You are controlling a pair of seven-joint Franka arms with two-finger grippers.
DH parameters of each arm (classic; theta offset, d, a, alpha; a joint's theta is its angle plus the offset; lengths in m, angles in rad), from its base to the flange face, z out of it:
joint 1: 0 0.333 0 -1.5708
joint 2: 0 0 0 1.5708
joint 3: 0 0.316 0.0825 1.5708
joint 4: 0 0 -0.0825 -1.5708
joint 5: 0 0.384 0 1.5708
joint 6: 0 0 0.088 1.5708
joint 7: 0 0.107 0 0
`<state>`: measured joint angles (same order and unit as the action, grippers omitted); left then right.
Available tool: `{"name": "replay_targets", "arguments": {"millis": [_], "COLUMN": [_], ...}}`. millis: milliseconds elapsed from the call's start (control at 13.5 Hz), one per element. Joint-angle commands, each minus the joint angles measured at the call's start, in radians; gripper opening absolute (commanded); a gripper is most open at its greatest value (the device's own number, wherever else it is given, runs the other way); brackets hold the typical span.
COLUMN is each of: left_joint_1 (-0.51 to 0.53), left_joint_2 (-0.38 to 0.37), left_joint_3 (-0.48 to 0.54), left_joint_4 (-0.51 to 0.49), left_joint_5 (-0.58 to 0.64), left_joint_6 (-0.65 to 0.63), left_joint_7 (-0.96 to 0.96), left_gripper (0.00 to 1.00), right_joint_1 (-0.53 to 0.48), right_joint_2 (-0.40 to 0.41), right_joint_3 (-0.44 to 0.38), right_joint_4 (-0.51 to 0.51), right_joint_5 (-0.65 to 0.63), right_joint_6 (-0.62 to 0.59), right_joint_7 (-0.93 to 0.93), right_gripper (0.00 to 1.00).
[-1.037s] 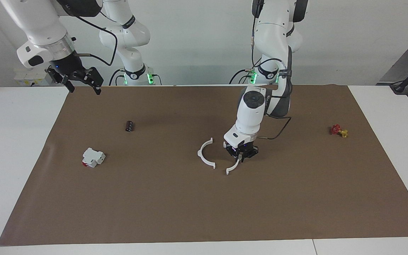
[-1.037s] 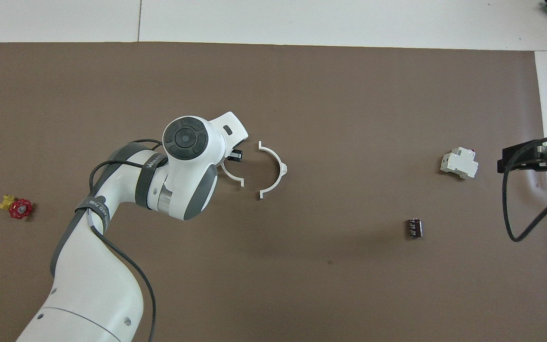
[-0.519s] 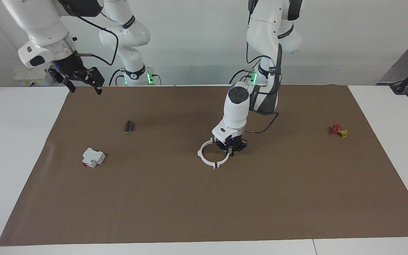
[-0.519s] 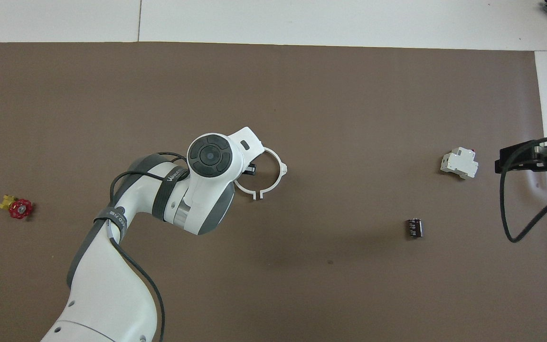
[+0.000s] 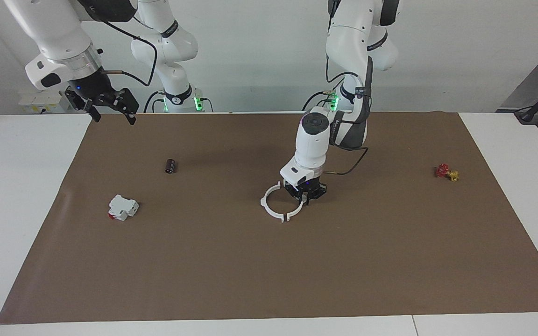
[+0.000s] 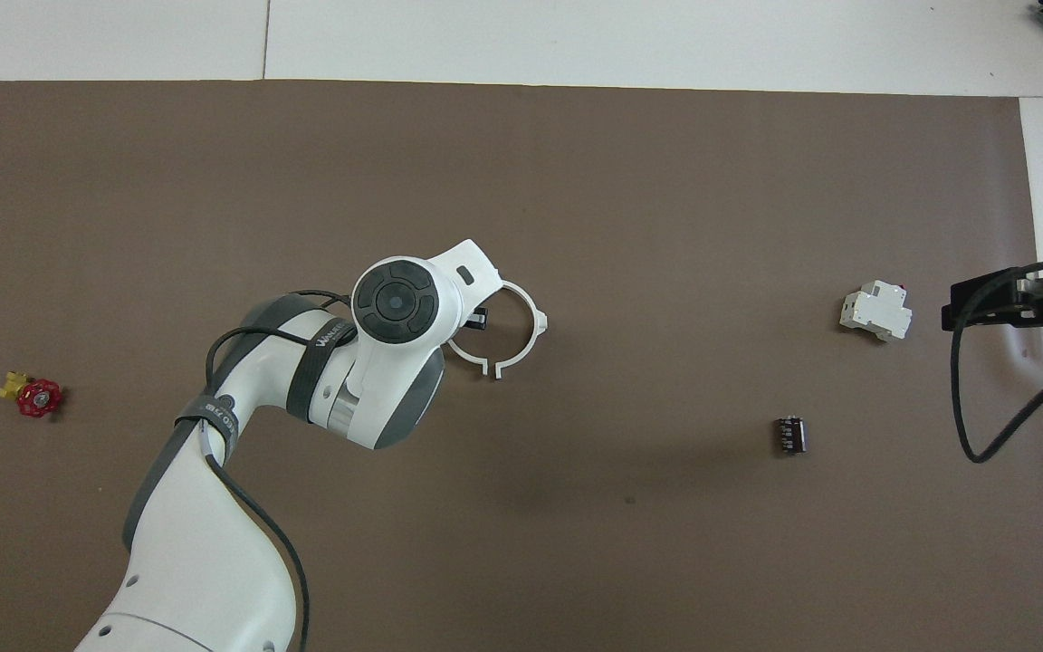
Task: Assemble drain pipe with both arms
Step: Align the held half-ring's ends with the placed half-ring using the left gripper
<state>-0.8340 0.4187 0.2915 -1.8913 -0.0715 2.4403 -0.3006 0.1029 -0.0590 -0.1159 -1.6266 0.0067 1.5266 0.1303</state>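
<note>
The drain pipe shows as two thin white half-rings on the brown mat, their ends brought together into one ring (image 5: 269, 206) (image 6: 535, 321). A small gap shows at the joint farther from the robots. My left gripper (image 5: 304, 199) (image 6: 481, 318) is down at the mat, shut on the half-ring (image 5: 295, 212) toward the left arm's end. The left arm's wrist hides most of that half in the overhead view. My right gripper (image 5: 112, 114) (image 6: 983, 305) hangs open and holds nothing, raised over the mat's edge at the right arm's end, where the arm waits.
A blocky white part with a red end (image 5: 123, 207) (image 6: 875, 311) and a small dark cylinder (image 5: 171, 165) (image 6: 790, 434) lie toward the right arm's end. A red and yellow valve (image 5: 446, 172) (image 6: 31, 394) lies near the left arm's end of the mat (image 5: 390, 261).
My left gripper slid its half-ring toward the right arm's end until its ends met the lying half-ring, then stayed almost still. The right arm barely moved.
</note>
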Motion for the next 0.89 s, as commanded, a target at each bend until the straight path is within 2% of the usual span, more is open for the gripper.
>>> {"name": "replay_targets", "arguments": {"millis": [0, 815], "left_joint_1": [-0.014, -0.011], "left_joint_2": [-0.028, -0.024], "left_joint_3": [0.017, 0.015], "left_joint_4": [-0.041, -0.074], "left_joint_5": [0.022, 0.022], "left_joint_6": [0.037, 0.095], "left_joint_7": [-0.014, -0.003], "left_gripper": [0.00, 0.00], "right_joint_1": [-0.006, -0.006], "right_joint_2": [-0.013, -0.013], "right_joint_3": [0.004, 0.004], "right_joint_4": [-0.010, -0.010], "right_joint_5": [0.013, 0.013], "right_joint_6": [-0.002, -0.002], "right_joint_7": [-0.006, -0.006], "right_gripper": [1.00, 1.00]}}
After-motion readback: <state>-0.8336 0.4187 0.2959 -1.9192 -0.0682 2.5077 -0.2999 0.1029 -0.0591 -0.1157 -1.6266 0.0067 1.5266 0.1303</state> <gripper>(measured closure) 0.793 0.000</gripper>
